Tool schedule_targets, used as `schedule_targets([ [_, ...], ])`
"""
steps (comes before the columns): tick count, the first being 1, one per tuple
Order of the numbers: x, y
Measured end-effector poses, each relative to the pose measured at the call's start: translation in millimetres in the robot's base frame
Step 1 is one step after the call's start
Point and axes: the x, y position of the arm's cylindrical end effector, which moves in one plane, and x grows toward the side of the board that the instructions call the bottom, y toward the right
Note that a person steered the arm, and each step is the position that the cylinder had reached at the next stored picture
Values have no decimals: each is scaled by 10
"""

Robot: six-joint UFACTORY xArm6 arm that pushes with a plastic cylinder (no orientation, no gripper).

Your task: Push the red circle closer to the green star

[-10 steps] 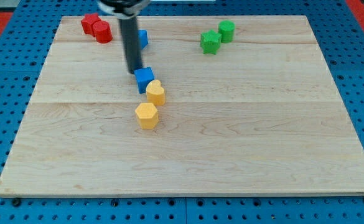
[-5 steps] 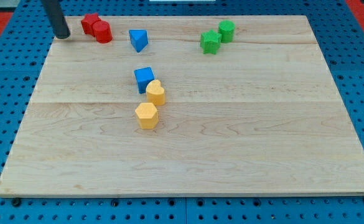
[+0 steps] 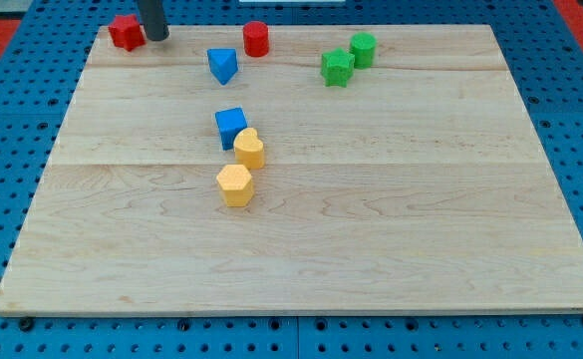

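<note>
The red circle (image 3: 256,38) stands near the board's top edge, left of centre. The green star (image 3: 337,67) is to its right and slightly lower, with a gap between them. My tip (image 3: 155,37) is at the top left, well to the left of the red circle. It is right next to another red block (image 3: 125,32), a star.
A green cylinder (image 3: 363,49) touches the green star on its upper right. A blue triangle (image 3: 222,65) lies below and left of the red circle. A blue cube (image 3: 231,126), a yellow block (image 3: 249,148) and a yellow hexagon (image 3: 235,184) cluster mid-board.
The red circle has slid right along the top edge, away from the other red block, which shifted a little left. My tip moved right from the board's left corner.
</note>
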Motion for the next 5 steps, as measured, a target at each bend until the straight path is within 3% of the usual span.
schedule_targets([
  [2, 170, 939],
  [5, 135, 1263],
])
